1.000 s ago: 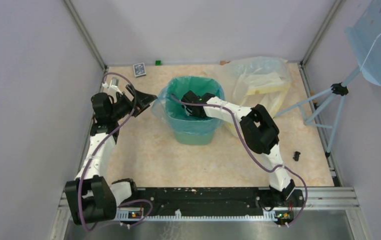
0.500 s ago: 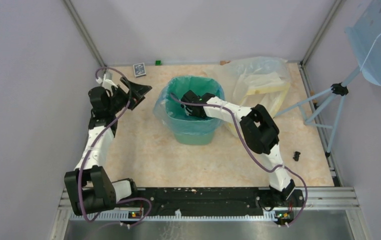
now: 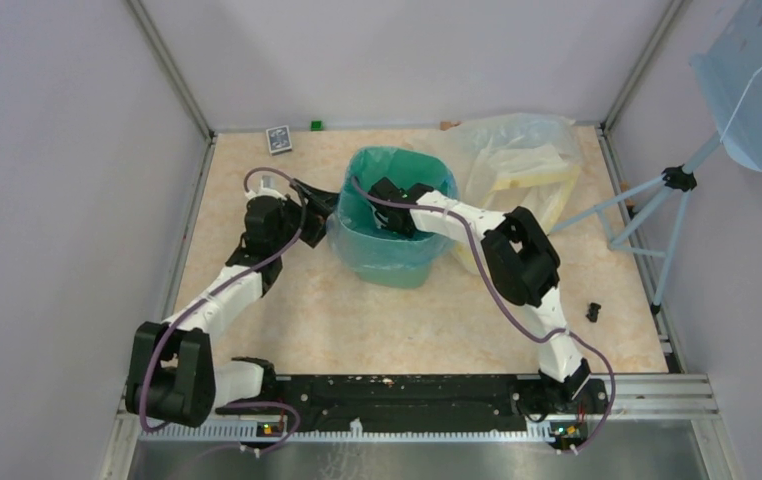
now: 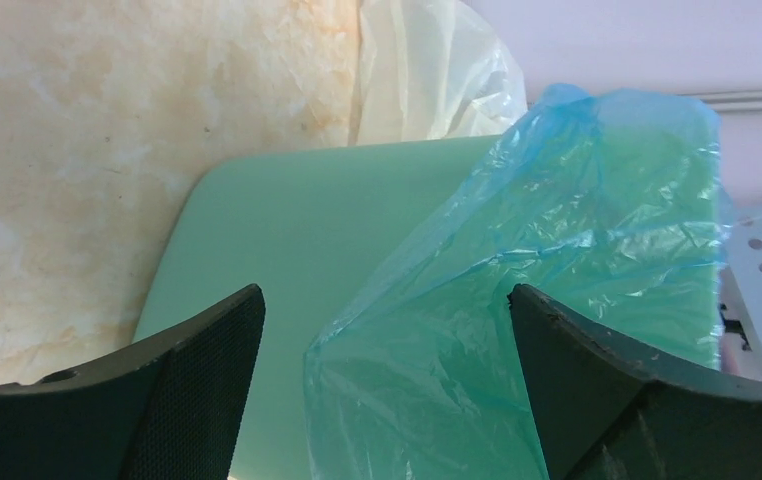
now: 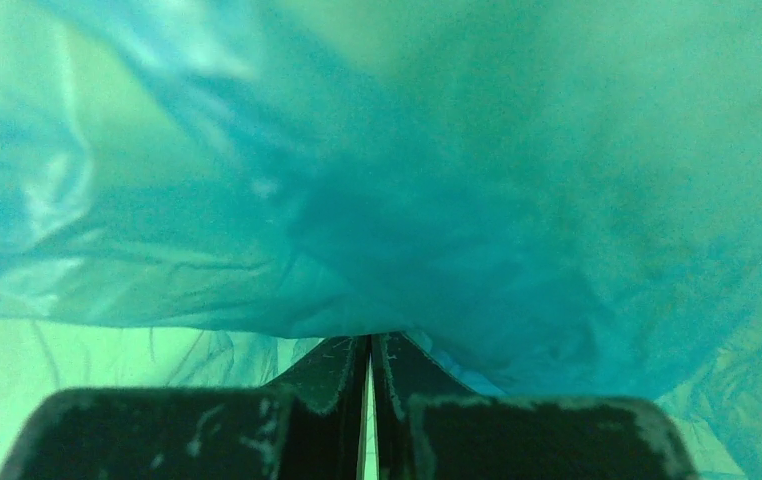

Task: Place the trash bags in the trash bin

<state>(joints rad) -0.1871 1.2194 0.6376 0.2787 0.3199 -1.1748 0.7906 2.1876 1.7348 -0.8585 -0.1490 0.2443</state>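
The mint-green trash bin (image 3: 389, 266) stands mid-table with the translucent blue trash bag (image 3: 398, 160) lining it and folded over its rim. My left gripper (image 3: 323, 200) is open at the bin's left side. In the left wrist view the gripper (image 4: 385, 302) has the bag's hanging edge (image 4: 557, 250) between its spread fingers, against the bin wall (image 4: 287, 230). My right gripper (image 3: 384, 206) reaches down inside the bin. In the right wrist view it (image 5: 370, 342) is shut, tips against the blue film (image 5: 407, 200); nothing shows gripped.
A larger clear, yellow-banded bag (image 3: 519, 160) lies right behind the bin. A card box (image 3: 278, 139) and a green cube (image 3: 316, 125) sit at the back wall. A tripod with a perforated blue plate (image 3: 752, 80) stands right. A small black part (image 3: 593, 312) lies near it.
My left arm has moved down and a little closer to the bin's left side, its open gripper now around the bag's overhang. The overhang sits closer to the bin. The right arm has stayed put.
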